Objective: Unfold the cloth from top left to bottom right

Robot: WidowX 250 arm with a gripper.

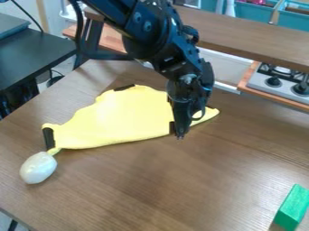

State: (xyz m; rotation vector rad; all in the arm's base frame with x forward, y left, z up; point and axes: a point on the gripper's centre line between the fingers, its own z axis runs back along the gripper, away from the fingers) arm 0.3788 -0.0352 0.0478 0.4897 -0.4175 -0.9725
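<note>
Hidden stretch: lies behind the gripper (180,135), toward the right end of the yellow cloth (120,119); cannot be followed there.
Right edge: cuts off part of the green block (293,206) and the stove (280,84).
Arm (147,25): comes in from the top edge, slants down to the right, then bends steeply downward at the wrist.
Gripper: points down just above or against the near edge of the yellow cloth, beside a dark patch (172,127); impossible to tell whether released, clenched or grasping fabric.
Yellow cloth: lies on the brown table (151,185), left of centre, running from a narrow lower-left tip near the white egg-shaped thing (39,168) to a pointed right end beyond the gripper.
Teal bins (250,12): stand at the upper right, behind the wooden ledge (253,38); contain something pink in one, hard to make out, and something brownish farther right, also unclear.
</note>
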